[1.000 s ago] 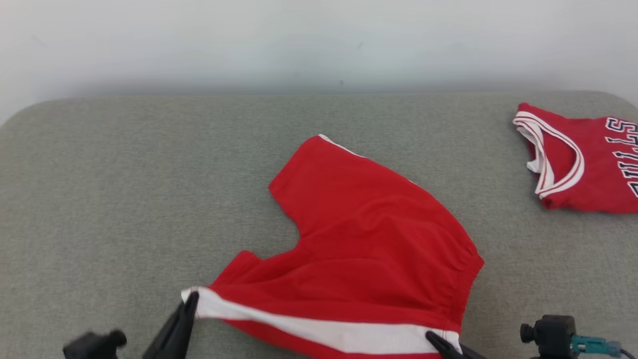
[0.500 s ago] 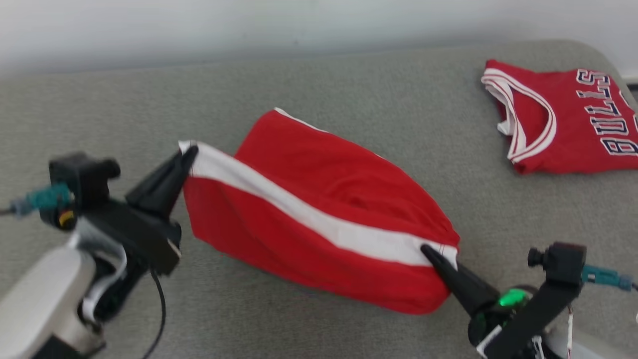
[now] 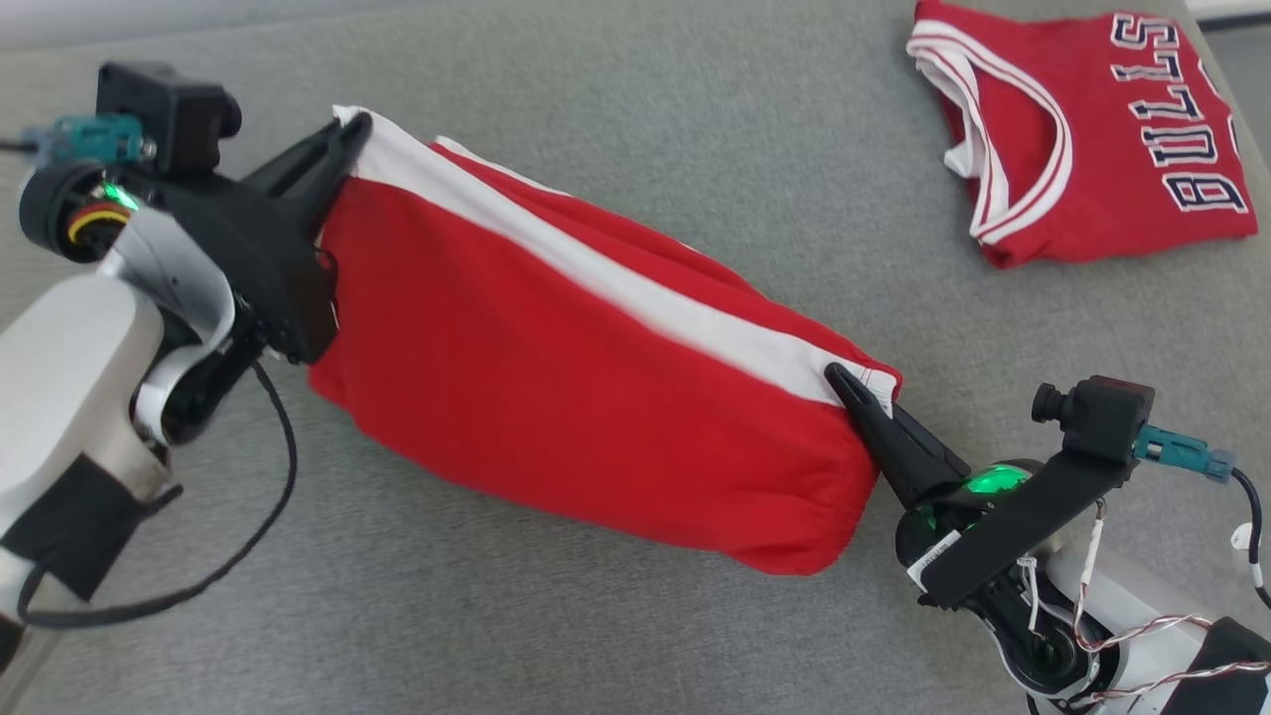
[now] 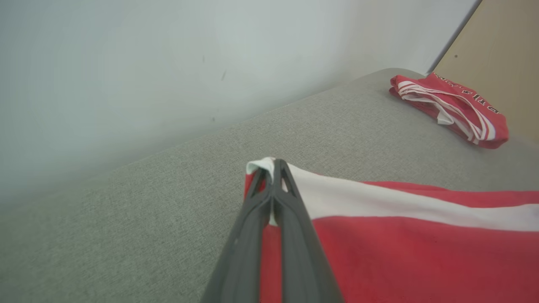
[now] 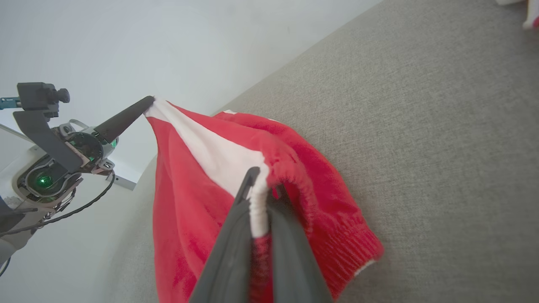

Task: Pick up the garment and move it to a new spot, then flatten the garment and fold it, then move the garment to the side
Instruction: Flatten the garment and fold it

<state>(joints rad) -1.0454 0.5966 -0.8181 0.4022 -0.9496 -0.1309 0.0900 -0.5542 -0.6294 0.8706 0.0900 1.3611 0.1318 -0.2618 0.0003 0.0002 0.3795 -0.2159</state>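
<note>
Spanning both pincers, the red garment (image 3: 586, 397) is stretched taut. The left pincer (image 3: 350, 134) is clamped on one end of its white stripe and the right pincer (image 3: 844, 382) on the other. Grey fabric surface (image 3: 695, 119) extends around both pincers. Beyond the right pincer, a folded red jersey (image 3: 1092, 129) lies near the far edge. A pale wall (image 4: 126, 63) borders that edge.

Grey woven upholstered surface (image 3: 635, 636); plain pale wall (image 4: 126, 63) behind; tan panel (image 4: 497, 54) beside wall.
</note>
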